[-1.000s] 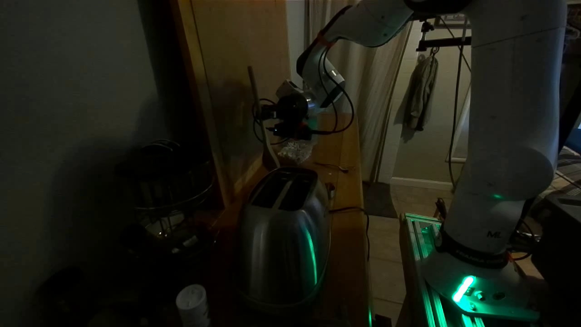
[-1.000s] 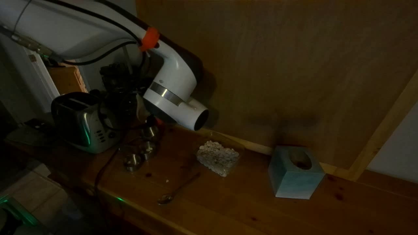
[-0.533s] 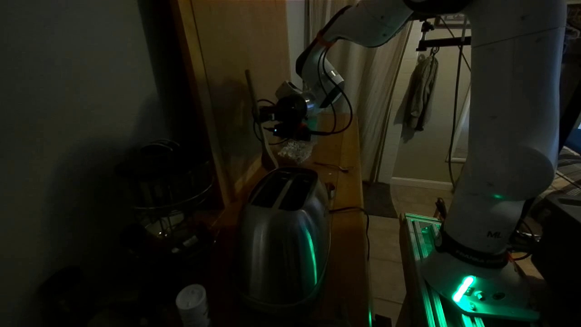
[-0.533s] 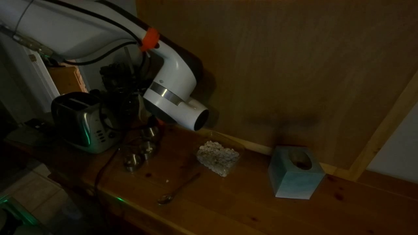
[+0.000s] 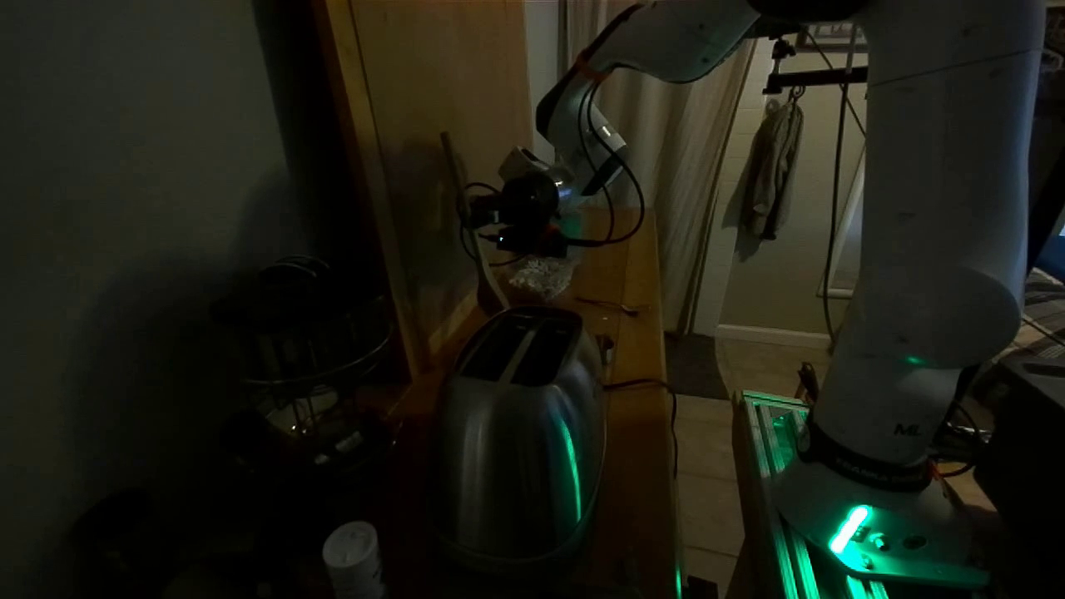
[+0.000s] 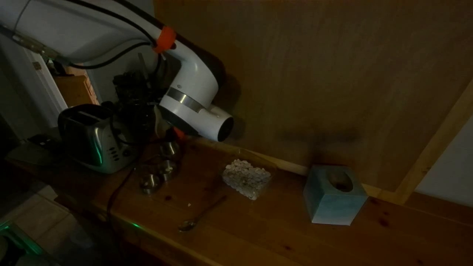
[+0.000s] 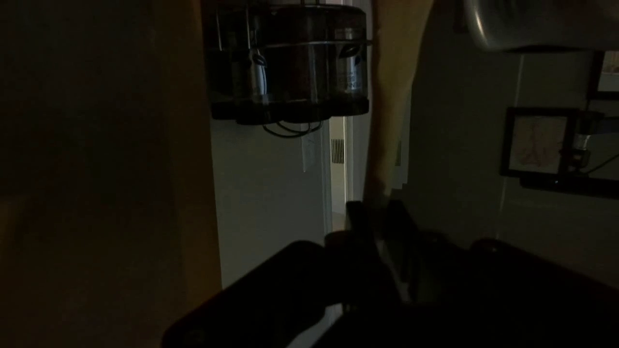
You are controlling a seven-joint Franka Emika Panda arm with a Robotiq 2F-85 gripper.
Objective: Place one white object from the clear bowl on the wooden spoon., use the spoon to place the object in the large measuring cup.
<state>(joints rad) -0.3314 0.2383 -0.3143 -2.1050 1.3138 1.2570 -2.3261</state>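
Observation:
My gripper (image 5: 481,212) is shut on the handle of the wooden spoon (image 5: 489,274) and holds it raised, steeply tilted, head down. In the wrist view the fingers (image 7: 378,210) pinch the spoon (image 7: 394,72), whose wider part runs out of the top edge. In an exterior view the spoon's pale head (image 6: 159,122) hangs just above the metal measuring cups, partly hidden by the arm. I cannot see whether anything lies on it. The clear bowl (image 6: 272,173) holds many white objects (image 6: 245,178). Metal cups stand left of it: a back one (image 6: 170,149), a middle one (image 6: 167,168) and a front one (image 6: 149,183).
A toaster (image 6: 99,140) stands beside the cups. A metal spoon (image 6: 201,214) lies in front of the bowl. A blue tissue box (image 6: 334,199) stands right. A wooden panel (image 6: 314,74) backs the counter. A dark rack of jars (image 7: 290,63) stands beyond. The scene is very dark.
The arm has moved slightly up and left in an exterior view. The spoon stays gripped; its top end has swung slightly left and down.

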